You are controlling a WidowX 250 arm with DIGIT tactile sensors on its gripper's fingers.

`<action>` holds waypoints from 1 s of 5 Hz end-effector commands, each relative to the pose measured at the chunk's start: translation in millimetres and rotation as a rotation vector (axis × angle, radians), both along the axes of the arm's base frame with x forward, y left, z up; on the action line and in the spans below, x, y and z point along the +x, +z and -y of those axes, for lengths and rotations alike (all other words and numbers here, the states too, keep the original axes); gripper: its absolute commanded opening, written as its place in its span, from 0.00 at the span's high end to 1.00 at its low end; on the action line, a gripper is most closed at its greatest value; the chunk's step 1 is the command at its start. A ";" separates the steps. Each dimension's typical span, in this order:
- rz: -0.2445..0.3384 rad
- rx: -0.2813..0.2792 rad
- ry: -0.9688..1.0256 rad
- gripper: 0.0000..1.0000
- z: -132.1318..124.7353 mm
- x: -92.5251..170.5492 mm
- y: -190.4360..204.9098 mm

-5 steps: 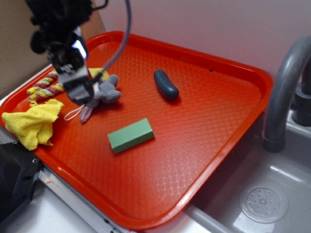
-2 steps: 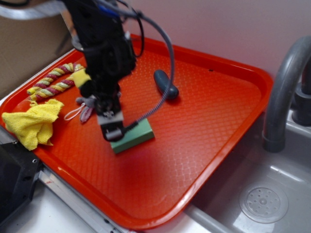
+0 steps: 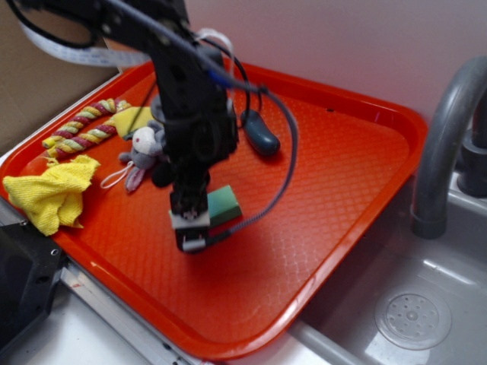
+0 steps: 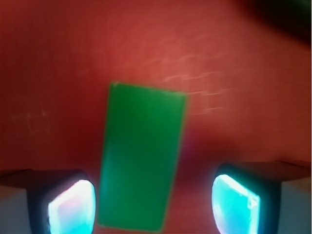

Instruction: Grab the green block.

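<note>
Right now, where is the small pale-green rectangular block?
The pale-green rectangular block lies flat near the middle of the red plastic tray, below the open gripper; the wrist view shows it between the fingers, nearer the left one.

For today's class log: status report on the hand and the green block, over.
Hand open, straddling the green block. Block flat on the red tray, not gripped. Nothing between fingers and block.

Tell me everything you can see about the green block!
The green block is a plain, matte, pale-green brick with flat faces and straight edges. It lies flat on the red tray, near the middle. The gripper is over one end, its fingers open on either side; none clearly touches it. From the exterior view the arm hides most of it.
</note>
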State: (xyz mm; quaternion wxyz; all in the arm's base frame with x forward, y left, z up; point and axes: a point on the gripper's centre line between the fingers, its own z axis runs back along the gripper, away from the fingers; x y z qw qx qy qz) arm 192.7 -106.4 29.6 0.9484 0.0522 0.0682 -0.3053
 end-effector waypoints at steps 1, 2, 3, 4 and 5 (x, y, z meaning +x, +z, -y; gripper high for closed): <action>-0.020 0.021 0.010 0.00 2.5 0.7 -11.1; -0.015 0.033 0.033 1.00 3.3 -1.1 -13.0; -0.015 0.045 0.035 1.00 5.4 -5.3 -13.2; -0.007 0.073 0.051 1.00 0.9 -3.8 -10.7; 0.024 0.059 0.103 1.00 -12.9 8.0 26.8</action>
